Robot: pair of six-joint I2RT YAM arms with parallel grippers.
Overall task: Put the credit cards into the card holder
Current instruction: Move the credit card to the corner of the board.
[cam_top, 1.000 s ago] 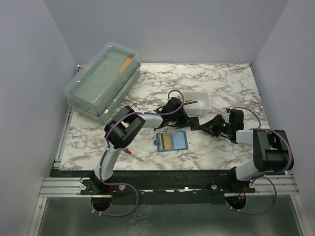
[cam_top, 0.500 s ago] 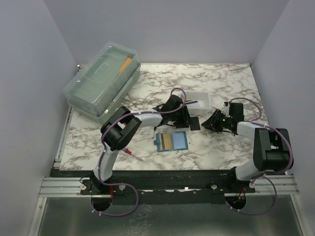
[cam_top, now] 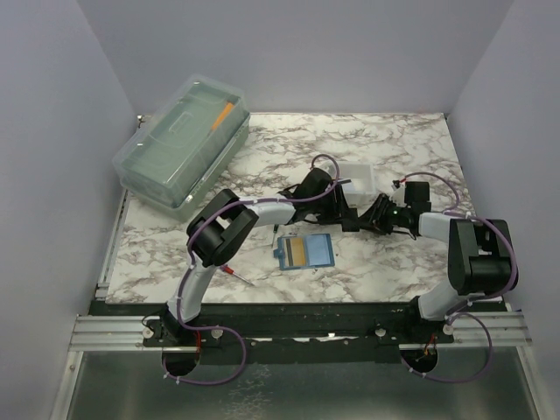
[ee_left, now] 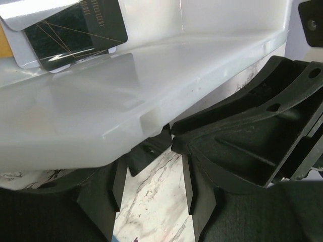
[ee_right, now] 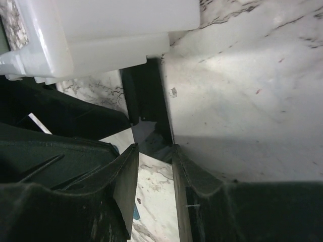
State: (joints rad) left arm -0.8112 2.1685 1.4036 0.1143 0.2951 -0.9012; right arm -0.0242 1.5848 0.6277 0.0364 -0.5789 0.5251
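Facing tip-to-tip beside white tray (cam_top: 362, 184) — left jaws, right jaws, both slightly parted, empty

Black-and-white arms (cam_top: 267, 210), purple cables (cam_top: 320, 158)

The table (cam_top: 411, 144) is white marble veined in grey-brown. The small square folding wallet (cam_top: 320, 252) is teal-blue, and a yellow-gold plastic card (cam_top: 297, 253) shows in it. In the translucent white plastic tray (ee_left: 212, 45) lies a black card (ee_left: 75, 33) crossed by thin gold lines, its print seemingly gold too.
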